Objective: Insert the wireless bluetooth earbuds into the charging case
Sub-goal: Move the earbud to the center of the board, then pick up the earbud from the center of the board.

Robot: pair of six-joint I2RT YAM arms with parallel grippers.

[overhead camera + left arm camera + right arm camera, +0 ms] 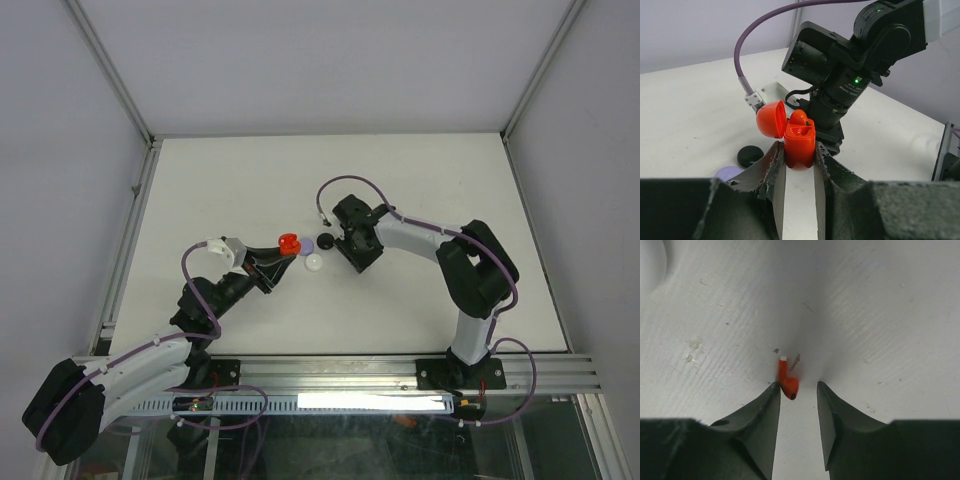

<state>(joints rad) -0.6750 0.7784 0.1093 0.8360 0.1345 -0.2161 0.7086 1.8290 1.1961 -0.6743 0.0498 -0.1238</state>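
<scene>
Red stemmed plastic earbud [785, 374] lies on the white tabletop [880, 315], right between the fingers of your right end effector [797, 385]. Jaws there are narrowly apart. The bud leans on one finger with a clear gap to the other, so nothing is gripped. Left end effector [800, 152] is clamped on the red plastic charging case [800, 137], which sits upright with its hinged lid flipped open and sockets facing up.

Step, as I read it: pickup of the loose earbud, insertion not yet done. Next move calls for you to:
- centre the jaws on the bud
- close gently on the body, not the stem tip
- lift and carry it over to the case nearby
- set it stem-down into the free socket

It looks tiny and slick, so expect it to twist or squirt out if you pinch off-centre. Hold the left grip steady, since the case is your target.

Count:
- earbuds: one on the tabletop for sure. A red rounded bump above the case rim may be a second one seated, can't tell.
- charging case: one.
- round discs near the case: three, namely one black disc [750, 155], one lavender disc [729, 173] and one white disc [315, 263].
- arms: two.
</scene>
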